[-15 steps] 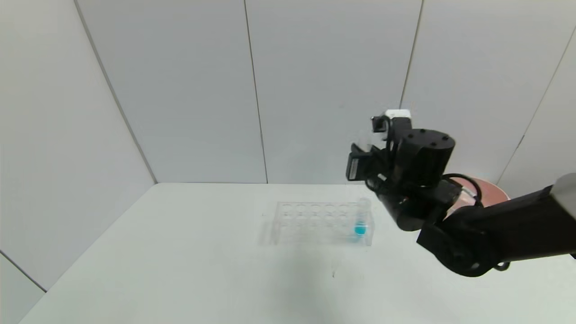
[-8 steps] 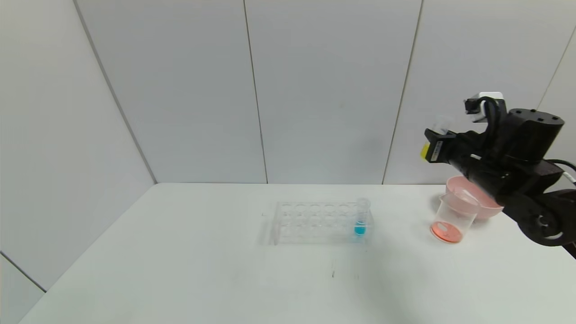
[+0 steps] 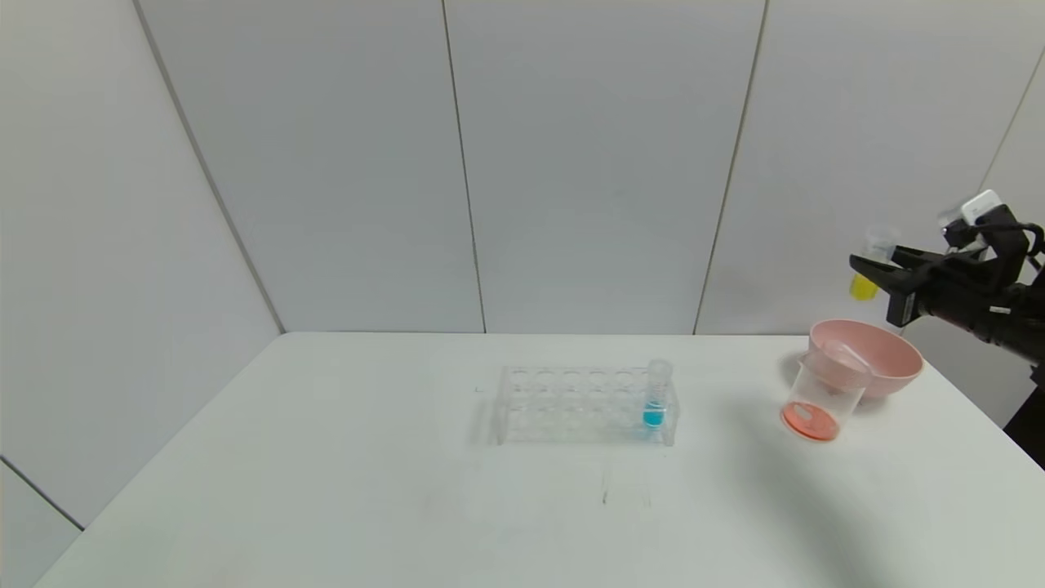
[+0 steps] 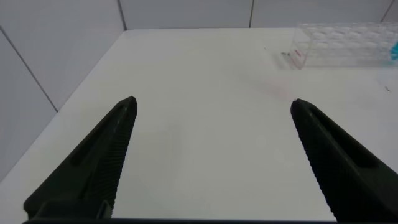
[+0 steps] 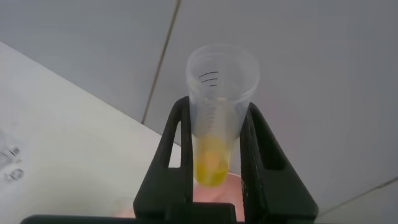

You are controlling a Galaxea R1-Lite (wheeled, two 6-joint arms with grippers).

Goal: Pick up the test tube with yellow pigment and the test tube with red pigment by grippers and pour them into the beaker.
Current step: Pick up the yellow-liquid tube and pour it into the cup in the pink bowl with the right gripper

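My right gripper (image 3: 872,268) is shut on the test tube with yellow pigment (image 3: 864,284) and holds it upright in the air, high above the table's right end, above the beaker. In the right wrist view the tube (image 5: 214,146) stands between the two black fingers (image 5: 175,149), yellow liquid at its bottom. The beaker (image 3: 820,396) stands on the table in front of the pink bowl, with orange-red liquid in its bottom. The test tube with red pigment is not in view. My left gripper (image 4: 212,106) is open and empty over the table's left part, out of the head view.
A pink bowl (image 3: 886,349) stands behind the beaker at the right end. A clear tube rack (image 3: 571,404) sits mid-table with one blue-liquid tube (image 3: 655,398) at its right end; it also shows in the left wrist view (image 4: 345,43). Grey walls enclose the table.
My right arm has swung from above the rack's right end to the far right, carrying the yellow tube. The beaker and pink bowl have come into sight.
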